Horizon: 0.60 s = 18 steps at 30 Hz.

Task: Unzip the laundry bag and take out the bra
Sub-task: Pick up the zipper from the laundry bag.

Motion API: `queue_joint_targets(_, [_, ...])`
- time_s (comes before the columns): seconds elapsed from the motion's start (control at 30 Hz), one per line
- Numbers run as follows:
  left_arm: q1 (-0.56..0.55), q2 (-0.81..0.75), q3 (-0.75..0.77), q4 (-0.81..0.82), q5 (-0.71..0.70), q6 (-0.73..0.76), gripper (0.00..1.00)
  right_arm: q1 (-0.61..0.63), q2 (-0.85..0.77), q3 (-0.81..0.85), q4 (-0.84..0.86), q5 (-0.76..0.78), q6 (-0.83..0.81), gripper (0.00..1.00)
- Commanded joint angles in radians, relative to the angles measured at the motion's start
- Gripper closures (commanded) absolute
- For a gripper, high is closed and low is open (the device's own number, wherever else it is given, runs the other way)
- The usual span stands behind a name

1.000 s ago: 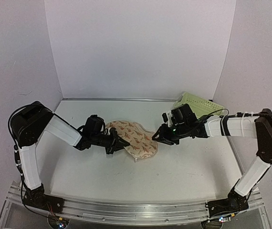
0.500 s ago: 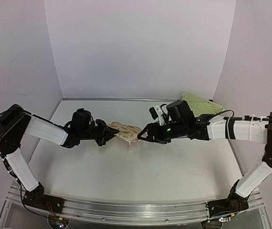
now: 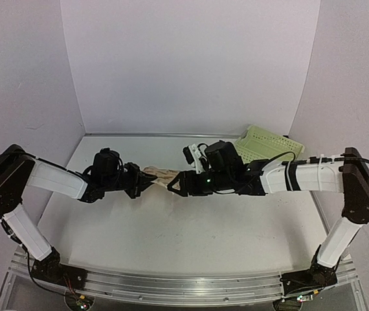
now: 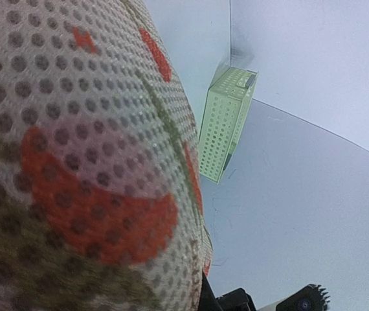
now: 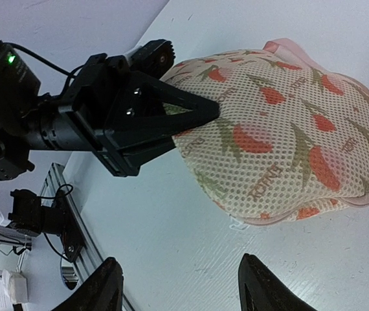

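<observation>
White table [image 3: 171, 227], lilac walls. Your left gripper [image 3: 144, 184] is clamped on the bag [image 3: 162, 175] at its 9 o'clock end, mid-table. Your right gripper [image 3: 177, 185] gapes wide at its 3 o'clock end, holding nothing. Bra unseen, likely inside. Find the zip pull on the pink rim, pinch squarely, pull against the left's brace.
</observation>
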Motion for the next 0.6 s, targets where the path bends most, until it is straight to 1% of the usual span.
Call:
queue_joint_targets(0.0, [0.003,-0.067,0.003,0.074,-0.016,-0.011,1.00,0.025,0.035,0.036,0.069,0.121,0.031,0.38])
queue_joint_targets(0.23, [0.003,-0.070,-0.001,0.074,-0.019,-0.016,1.00,0.067,0.083,0.020,0.118,0.223,0.074,0.39])
queue_joint_targets(0.43, [0.003,-0.077,-0.004,0.074,-0.022,-0.018,1.00,0.087,0.134,0.048,0.124,0.266,0.095,0.48])
queue_joint_targets(0.57, [0.003,-0.079,-0.004,0.074,-0.019,-0.016,1.00,0.088,0.146,0.056,0.125,0.325,0.098,0.51])
